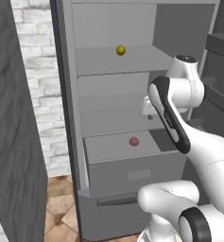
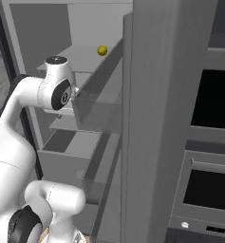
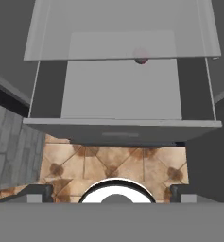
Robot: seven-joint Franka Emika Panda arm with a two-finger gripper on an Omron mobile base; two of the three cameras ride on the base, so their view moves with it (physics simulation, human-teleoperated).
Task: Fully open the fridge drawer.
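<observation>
The fridge (image 1: 66, 94) stands open, its door (image 2: 166, 118) swung out to the right. The fridge drawer (image 1: 132, 176) is a wide grey box with a small recess in its front panel, and it is pulled partway out below the shelves. In the hand view I look down into the fridge drawer (image 3: 120, 94) from above; its front edge crosses the middle of the picture. A small red ball (image 3: 141, 59) lies at the back of it, under a clear shelf. My gripper (image 3: 111, 193) hangs above and in front of the drawer, open, touching nothing. My hand (image 1: 149, 106) is at middle-shelf height.
A yellow ball (image 1: 121, 50) rests on an upper shelf. Below the drawer sits a grey panel with a long dark slot (image 1: 116, 201). A dark textured wall (image 1: 14, 142) stands close on the left. Ovens (image 2: 213, 142) lie beyond the door. Tiled floor (image 3: 108, 160) lies below.
</observation>
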